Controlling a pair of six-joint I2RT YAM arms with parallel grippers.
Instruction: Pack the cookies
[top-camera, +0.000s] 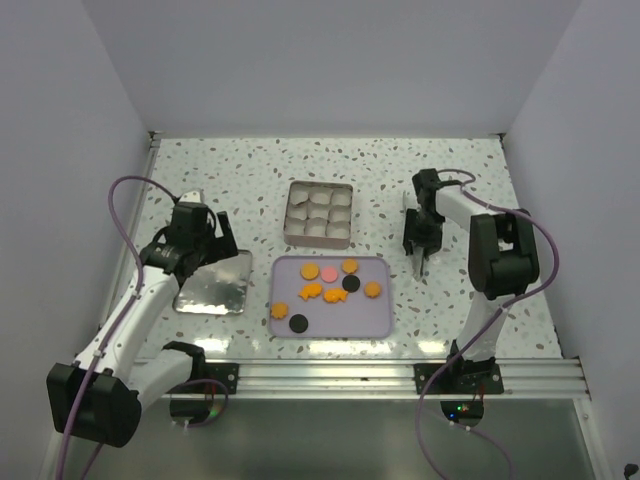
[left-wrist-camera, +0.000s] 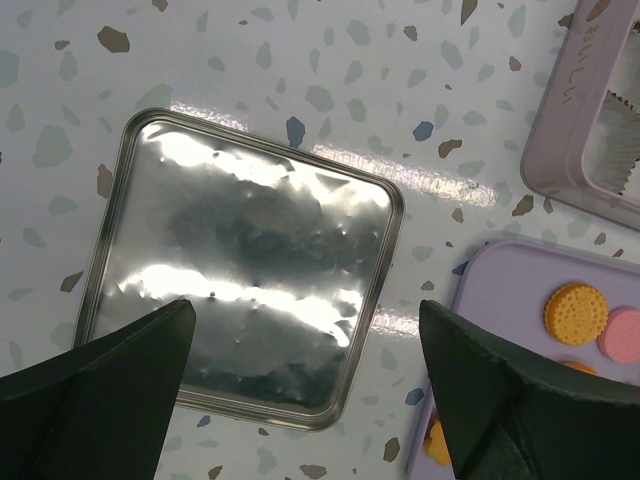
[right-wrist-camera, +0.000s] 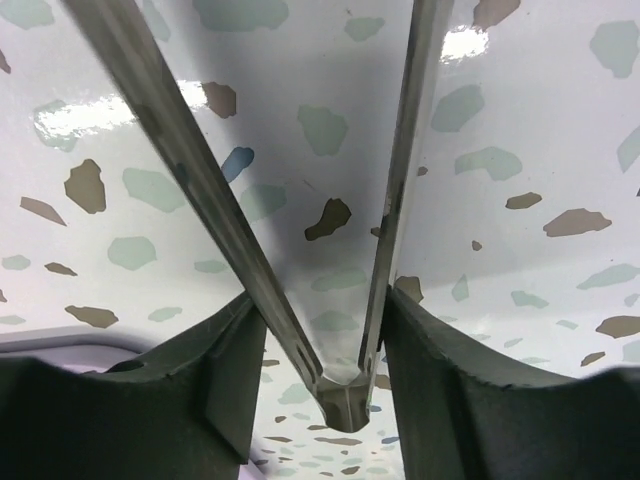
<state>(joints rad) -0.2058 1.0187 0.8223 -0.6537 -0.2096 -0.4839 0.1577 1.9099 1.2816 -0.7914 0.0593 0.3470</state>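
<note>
Cookies (top-camera: 328, 273) lie left of right end effector's (top-camera: 415, 238) tweezers (top-camera: 417, 258).

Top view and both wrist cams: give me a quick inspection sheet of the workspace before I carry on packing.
Surface: speckled table, no spills seen.
Job's things: nine cookies, all lying on the lavender tray; the tin behind it shows nine white cups, all looking empty.
Clutter: a square metal lid lies flat left of the tray; nothing else seen.
Hands: left hand open, above the lid; right hand shut on metal tweezers, right of the tray.
Cables: purple cables loop off both arms, clear of the tray.
Surroundings: plain walls on three sides; metal rail at the near edge.
</note>
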